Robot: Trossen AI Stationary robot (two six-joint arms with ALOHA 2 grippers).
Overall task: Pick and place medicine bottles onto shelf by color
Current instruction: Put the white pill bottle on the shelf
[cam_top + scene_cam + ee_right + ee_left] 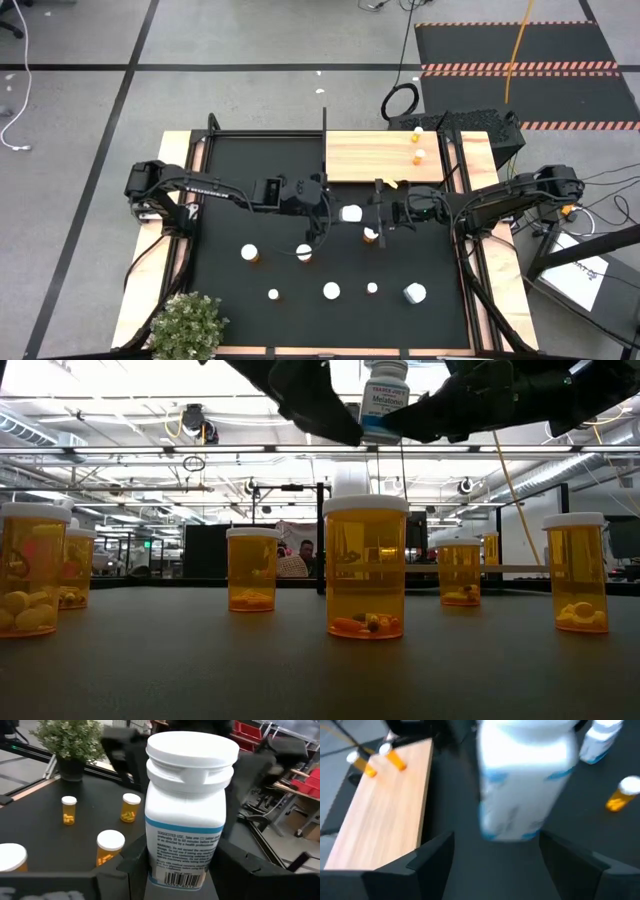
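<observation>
White bottle (pixel 189 805) held aloft between both arms.
Right gripper (pixel 175 865) clamps its base; left gripper (pixel 492 852) spread wide around it, contact unclear, near shelf (pixel 385 157).
</observation>
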